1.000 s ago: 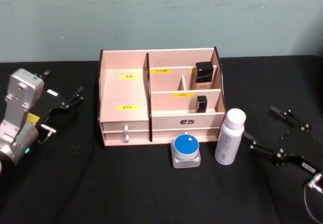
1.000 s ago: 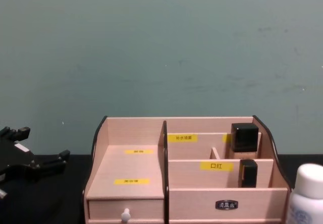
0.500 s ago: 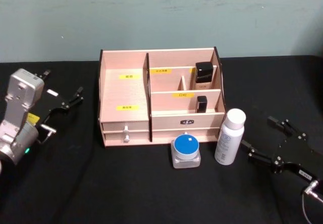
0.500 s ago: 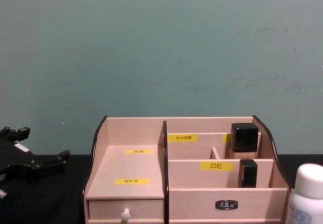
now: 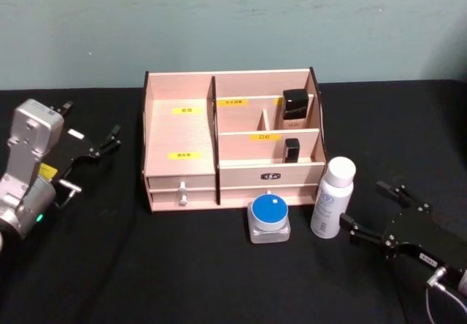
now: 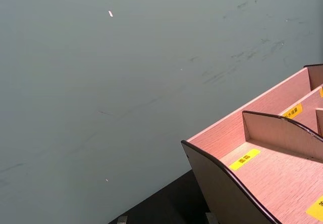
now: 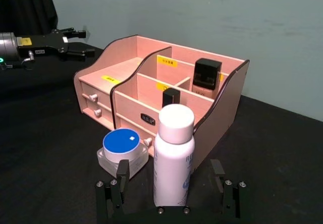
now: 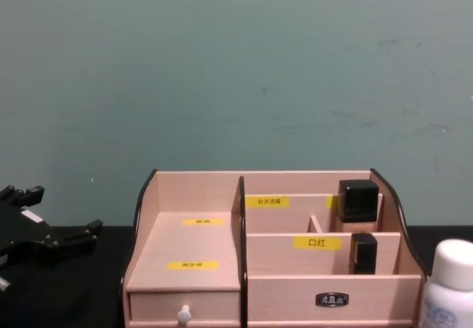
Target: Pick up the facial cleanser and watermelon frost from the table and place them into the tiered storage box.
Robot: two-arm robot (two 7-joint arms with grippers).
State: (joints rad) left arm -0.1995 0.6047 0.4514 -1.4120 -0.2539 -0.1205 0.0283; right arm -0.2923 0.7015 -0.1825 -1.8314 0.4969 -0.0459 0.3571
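Note:
Two loose items stand in front of the tiered storage box (image 5: 182, 130) (image 7: 108, 67) (image 8: 185, 243) (image 6: 272, 173): a white bottle (image 5: 333, 196) (image 7: 173, 158) (image 8: 449, 284) with a white cap, and a clear jar (image 5: 269, 218) (image 7: 124, 151) with a blue lid. I cannot tell from their labels which is the facial cleanser and which the watermelon frost. My right gripper (image 5: 363, 203) (image 7: 170, 169) is open, low over the table just right of the bottle. In the right wrist view the bottle stands centred between its fingertips. My left gripper (image 5: 91, 123) (image 8: 63, 210) (image 7: 83, 42) hangs open, left of the box.
The box's right compartments hold two small black-capped items (image 5: 295, 109) (image 5: 292, 149). Its drawer has a white knob (image 5: 182, 193). A black cloth (image 5: 182, 265) covers the table, and a teal wall (image 8: 236, 69) rises behind.
My right gripper has moved down, closing on the white bottle. The left arm, bottle, jar and box have not moved.

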